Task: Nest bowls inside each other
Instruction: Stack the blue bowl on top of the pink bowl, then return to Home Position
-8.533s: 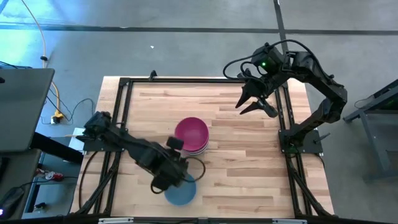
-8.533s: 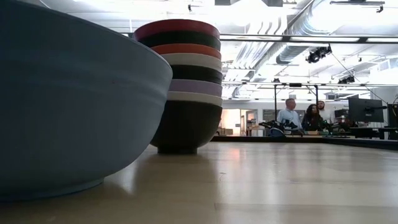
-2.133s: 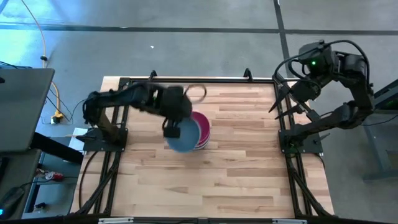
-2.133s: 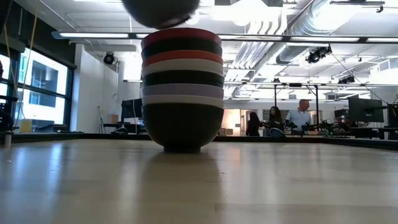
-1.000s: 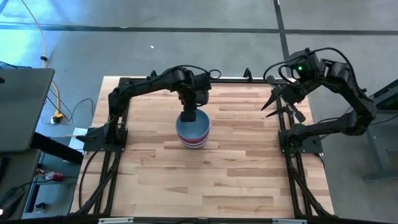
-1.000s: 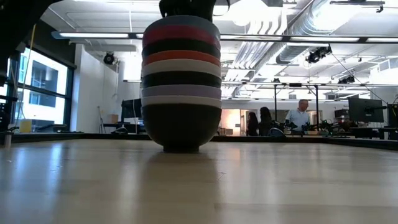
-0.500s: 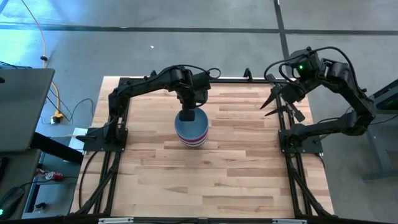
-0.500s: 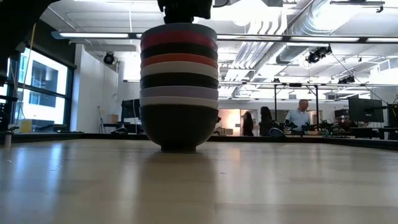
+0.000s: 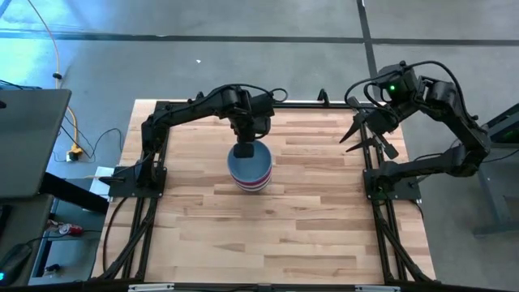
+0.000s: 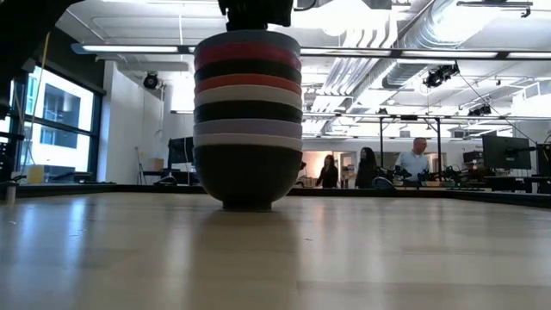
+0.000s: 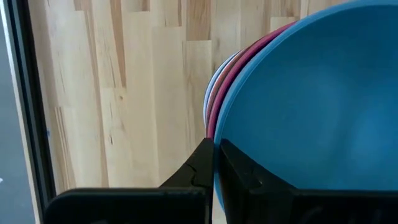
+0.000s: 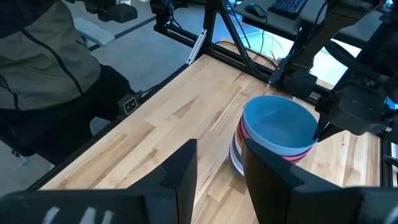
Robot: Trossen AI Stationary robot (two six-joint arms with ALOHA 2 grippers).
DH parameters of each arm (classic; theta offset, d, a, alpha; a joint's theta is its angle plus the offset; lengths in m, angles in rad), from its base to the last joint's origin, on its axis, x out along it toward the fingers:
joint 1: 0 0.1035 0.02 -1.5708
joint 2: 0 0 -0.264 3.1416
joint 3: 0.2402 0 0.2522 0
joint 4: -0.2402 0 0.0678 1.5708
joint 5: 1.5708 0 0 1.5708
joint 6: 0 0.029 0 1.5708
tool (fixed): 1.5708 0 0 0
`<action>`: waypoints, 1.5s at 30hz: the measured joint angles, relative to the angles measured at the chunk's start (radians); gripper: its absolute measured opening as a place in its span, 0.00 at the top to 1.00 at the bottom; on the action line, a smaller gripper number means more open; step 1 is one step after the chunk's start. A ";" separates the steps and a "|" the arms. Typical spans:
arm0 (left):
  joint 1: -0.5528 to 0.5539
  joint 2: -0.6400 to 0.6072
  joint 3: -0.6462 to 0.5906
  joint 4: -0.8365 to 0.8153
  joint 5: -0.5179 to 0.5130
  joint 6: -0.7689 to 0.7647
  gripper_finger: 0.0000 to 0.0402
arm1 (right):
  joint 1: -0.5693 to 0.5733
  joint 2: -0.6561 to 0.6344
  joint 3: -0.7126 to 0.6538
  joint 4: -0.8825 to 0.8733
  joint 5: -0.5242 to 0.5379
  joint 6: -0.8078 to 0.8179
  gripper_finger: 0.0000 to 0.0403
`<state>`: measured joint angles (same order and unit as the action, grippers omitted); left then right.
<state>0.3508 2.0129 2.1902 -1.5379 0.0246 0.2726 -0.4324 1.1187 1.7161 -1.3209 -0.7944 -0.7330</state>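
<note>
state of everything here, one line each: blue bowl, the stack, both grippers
light blue bowl: on top of the stack, rim pinched by the left gripper
bowl stack: upright, nested, standing on the table
left gripper: jaws shut on the bowl's rim
right gripper: jaws open, empty, near the table's far right edge

Bowls [image 9: 248, 167] nested — mid-table [image 9: 324, 235]
</note>
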 joint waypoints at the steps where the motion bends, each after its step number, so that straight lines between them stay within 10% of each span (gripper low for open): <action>1: -0.001 0.000 0.000 0.000 0.006 0.000 1.00 | 0.000 0.000 0.000 0.000 -0.001 0.000 0.71; 23: -0.013 0.047 0.000 0.019 0.031 0.009 0.99 | 0.000 0.000 -0.115 0.010 0.001 -0.053 0.71; 45: -0.039 -0.104 0.116 -0.033 0.042 0.040 0.56 | 0.000 0.000 -0.115 0.010 0.001 -0.005 0.71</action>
<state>0.3115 1.9092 2.3066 -1.5712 0.0662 0.3128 -0.4324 1.1187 1.6012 -1.3112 -0.7933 -0.7377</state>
